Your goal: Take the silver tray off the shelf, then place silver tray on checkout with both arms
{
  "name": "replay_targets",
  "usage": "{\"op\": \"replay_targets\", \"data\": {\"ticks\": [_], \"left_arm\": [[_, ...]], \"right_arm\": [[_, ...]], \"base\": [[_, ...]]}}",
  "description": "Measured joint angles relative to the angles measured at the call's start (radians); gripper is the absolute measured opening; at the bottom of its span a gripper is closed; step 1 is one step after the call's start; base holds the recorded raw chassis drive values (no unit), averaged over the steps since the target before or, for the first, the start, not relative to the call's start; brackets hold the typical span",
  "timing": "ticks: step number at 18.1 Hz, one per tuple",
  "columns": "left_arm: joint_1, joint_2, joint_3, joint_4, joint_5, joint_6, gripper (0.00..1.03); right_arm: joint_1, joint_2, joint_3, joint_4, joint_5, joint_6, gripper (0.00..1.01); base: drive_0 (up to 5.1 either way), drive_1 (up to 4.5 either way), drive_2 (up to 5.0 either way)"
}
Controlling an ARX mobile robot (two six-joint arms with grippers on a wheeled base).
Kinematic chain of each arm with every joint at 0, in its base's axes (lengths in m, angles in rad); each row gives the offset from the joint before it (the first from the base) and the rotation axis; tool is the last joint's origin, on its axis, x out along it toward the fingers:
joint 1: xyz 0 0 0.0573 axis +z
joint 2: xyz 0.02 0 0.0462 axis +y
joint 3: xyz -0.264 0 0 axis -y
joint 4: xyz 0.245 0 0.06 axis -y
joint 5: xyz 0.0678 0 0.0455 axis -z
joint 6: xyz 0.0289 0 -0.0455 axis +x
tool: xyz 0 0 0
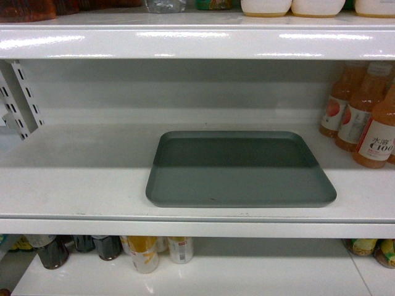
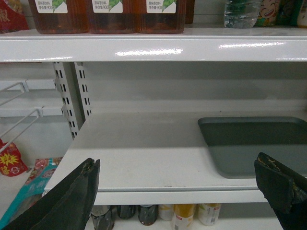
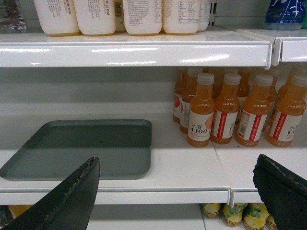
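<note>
Lying flat on the middle shelf [image 1: 80,185], long side along the front lip, the silver tray [image 1: 241,169] sits near the orange bottles [image 1: 373,129]. From the left claw [image 2: 182,184] it lies at two o'clock; from the right claw [image 3: 180,184], at ten o'clock. Both claws are spread wide, holding nothing, about equally near.

One silver tray [image 1: 241,169] on the shelf [image 1: 80,179], three orange juice bottles [image 1: 364,114] beside it in the head view — more in the right wrist view — and two grippers, left [image 2: 184,191] and right [image 3: 177,191].
</note>
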Motion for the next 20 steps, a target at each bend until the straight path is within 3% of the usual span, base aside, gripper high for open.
{"op": "replay_targets", "data": {"ticks": [19,20], "left_arm": [[0.0,0.0,0.0,0.0,0.0,0.0,0.98],[-0.014,0.015,0.018,-0.072,-0.037,-0.003,0.98]], "right_arm": [[0.0,0.0,0.0,0.0,0.0,0.0,0.98],[-0.001,0.002,0.001,-0.011,-0.005,-0.001,0.98]], "base": [[0.0,0.0,0.0],[0.0,0.0,0.0]]}}
